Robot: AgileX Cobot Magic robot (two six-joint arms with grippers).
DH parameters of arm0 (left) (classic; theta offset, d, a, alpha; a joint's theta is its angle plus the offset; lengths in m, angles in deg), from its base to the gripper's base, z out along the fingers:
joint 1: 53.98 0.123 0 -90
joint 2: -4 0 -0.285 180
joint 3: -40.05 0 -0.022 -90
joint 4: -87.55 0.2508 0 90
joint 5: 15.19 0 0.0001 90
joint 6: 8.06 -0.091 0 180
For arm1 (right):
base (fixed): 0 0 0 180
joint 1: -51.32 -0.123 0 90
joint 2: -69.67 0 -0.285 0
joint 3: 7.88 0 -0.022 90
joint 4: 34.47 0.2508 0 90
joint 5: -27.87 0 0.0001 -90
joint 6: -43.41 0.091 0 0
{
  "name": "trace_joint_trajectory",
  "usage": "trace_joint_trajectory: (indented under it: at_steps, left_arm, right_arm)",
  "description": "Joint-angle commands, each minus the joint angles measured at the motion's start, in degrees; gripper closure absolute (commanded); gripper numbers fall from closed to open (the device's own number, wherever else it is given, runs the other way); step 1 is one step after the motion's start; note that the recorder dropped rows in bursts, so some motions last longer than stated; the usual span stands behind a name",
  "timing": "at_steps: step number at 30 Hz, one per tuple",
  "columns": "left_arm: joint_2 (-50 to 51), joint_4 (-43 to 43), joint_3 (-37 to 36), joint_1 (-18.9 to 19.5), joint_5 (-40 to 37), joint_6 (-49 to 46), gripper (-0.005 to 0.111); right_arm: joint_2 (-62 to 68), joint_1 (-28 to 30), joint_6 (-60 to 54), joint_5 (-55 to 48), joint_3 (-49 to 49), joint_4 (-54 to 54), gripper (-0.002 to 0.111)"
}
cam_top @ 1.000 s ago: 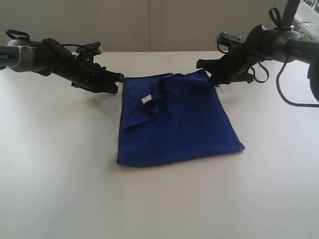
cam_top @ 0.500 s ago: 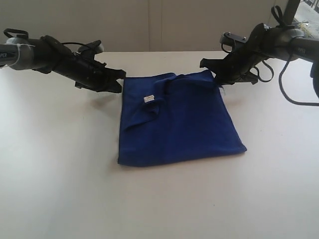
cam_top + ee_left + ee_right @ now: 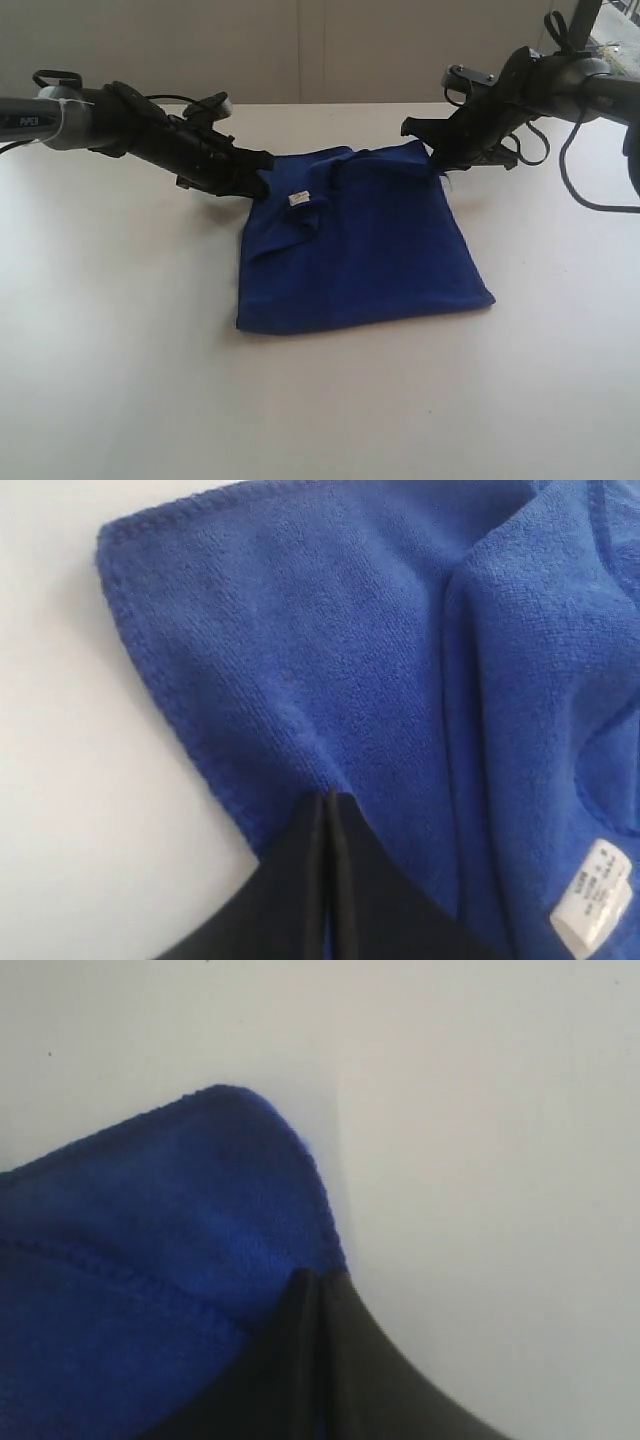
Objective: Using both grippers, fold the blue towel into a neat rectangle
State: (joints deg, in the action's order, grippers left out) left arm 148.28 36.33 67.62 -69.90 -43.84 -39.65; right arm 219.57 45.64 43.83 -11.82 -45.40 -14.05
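Observation:
The blue towel (image 3: 360,245) lies on the white table (image 3: 120,340), with a fold of cloth and a small white tag (image 3: 295,199) near its far left part. My left gripper (image 3: 260,178) sits low over the towel's far left edge. In the left wrist view its black fingertips (image 3: 318,815) are pressed together, and the blue towel (image 3: 300,650) puckers at them, with the tag (image 3: 592,898) to one side. My right gripper (image 3: 437,157) is shut on the far right corner. The right wrist view shows that corner (image 3: 200,1190) raised just beyond its fingertips (image 3: 305,1290).
Black cables (image 3: 585,150) loop off the right arm at the back right. A pale wall (image 3: 320,50) runs behind the table's far edge. Bare white tabletop surrounds the towel in front and on both sides.
My left arm has moved to the right, and its gripper now sits on the towel's far left edge. The right gripper stayed shut on its corner and held nearly still.

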Motion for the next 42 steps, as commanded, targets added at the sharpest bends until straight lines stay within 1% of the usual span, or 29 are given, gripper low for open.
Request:
trace_joint_trajectory:
  at_steps: [1, 4, 9, 18, 24, 27, 32, 35, 36, 37, 38, 39, 40, 41, 42]
  left_arm:
    - [1.21, 5.9, -0.11, -0.13, -1.38, 0.74, 0.107]
    - [1.21, 9.04, -0.11, -0.13, -1.38, 3.21, 0.107]
    - [1.21, 9.15, -0.11, -0.13, -0.85, 3.27, 0.107]
    - [1.21, 12.32, -0.11, -0.13, -0.48, 3.3, 0.107]
    - [0.76, 12.07, 0.01, -0.13, 0.1, 2.76, 0.107]
    - [-0.6, 12.07, 1.14, -0.13, 0.09, 0.74, 0.107]
    - [-3.57, 12.73, 3.62, -0.13, -0.76, 0.88, 0.107]
    - [-5.73, 13.29, 3.6, 0.9, -5.25, 2.33, 0.107]
    - [-7.14, 14.16, 3.6, 2.17, -9.08, 4.88, 0.107]
    - [-7.98, 15.38, 3.6, 2.83, -11.55, 6.61, 0.107]
    - [-9.68, 18.95, 3.6, 3.29, -17.2, 9.47, 0.107]
    - [-10.64, 21.95, 3.6, 3.29, -20.79, 10.79, 0.107]
    - [-12.27, 26.03, 2.94, 2.64, -25.1, 12.24, 0.107]
    - [-14.53, 29.5, 0.66, 1.66, -25.98, 13.88, 0.107]
    - [-18.35, 31.17, -2.98, 0.12, -24.92, 16.13, 0.107]
  right_arm:
    - [0.69, 0.55, 1.58, -3.59, 0.56, -4.12, 0.108]
    - [0.69, 0.55, 5.05, -3.7, 0.56, -7.41, 0.108]
    - [0.69, 0.55, 5.06, -4.49, 0.56, -7.52, 0.108]
    - [0.69, 0.55, 5.06, -6.38, 0.56, -8.9, 0.108]
    - [0.6, 0.55, 4.09, -5.89, 0.56, -8.57, 0.108]
    - [-0.43, 0.55, 3.64, -4.36, 0.56, -8.46, 0.108]
    - [-4.76, 0.67, 3.89, -3.76, 0.56, -9.89, 0.108]
    - [-8.4, 1.47, 5.06, -7.61, 0.56, -13.02, 0.108]
    - [-11.01, 2.2, 5.06, -12.39, 0.67, -13.62, 0.108]
    - [-12.35, 2.51, 4.95, -14.63, 1.15, -13.79, 0.108]
    - [-15.21, 2.87, 3.72, -18.59, 2.93, -13.9, 0.108]
    - [-16.52, 2.87, 2.87, -19.41, 4.12, -13.9, 0.108]
    - [-19.2, 2.52, 2.17, -19.68, 7.11, -13.9, 0.108]
    - [-22.36, 1.8, 2.17, -19.04, 11.04, -13.9, 0.108]
    - [-27.45, 0.68, 2.17, -17.08, 17.99, -13.9, 0.108]
